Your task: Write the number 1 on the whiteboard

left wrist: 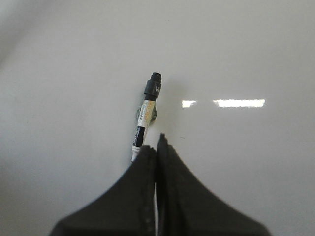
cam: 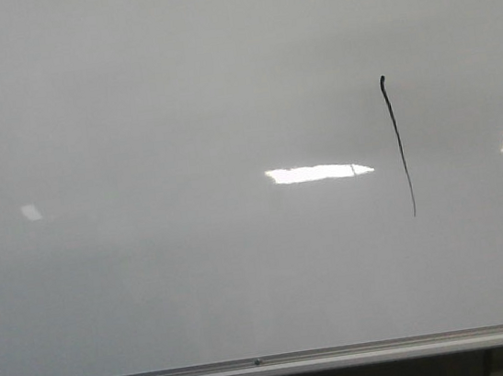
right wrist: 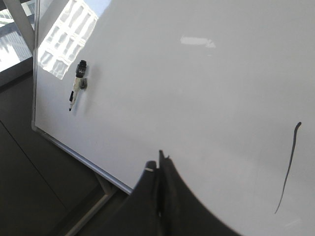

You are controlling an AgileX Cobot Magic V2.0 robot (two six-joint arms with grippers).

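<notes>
Number 1 [cam: 398,145] drawn on the whiteboard [cam: 131,120], right of centre in the front view, roughly at mid-height of the visible board; seen again in the right wrist view [right wrist: 288,169] as a slanted line. Nothing lying over the stroke or crossing it. Marker [left wrist: 146,115] clipped to the board on a small grey holder, black end upward in the left wrist view, body white with dark and orange print; same marker [right wrist: 77,84] near the board's framed edge in the right wrist view, well apart from the stroke. Silver rail [cam: 256,366] along the bottom edge, bright reflections [cam: 316,172] just left of the stroke. Left gripper [left wrist: 157,147] pinched closed with nothing between the fingers, tips just beside the marker's lower end, touching or not unclear. Right gripper [right wrist: 158,164] likewise closed and empty, stroke off to one side, apart from the tips. Stroke itself thin, black, slightly curved, small hook on top, fading to a fine point below
</notes>
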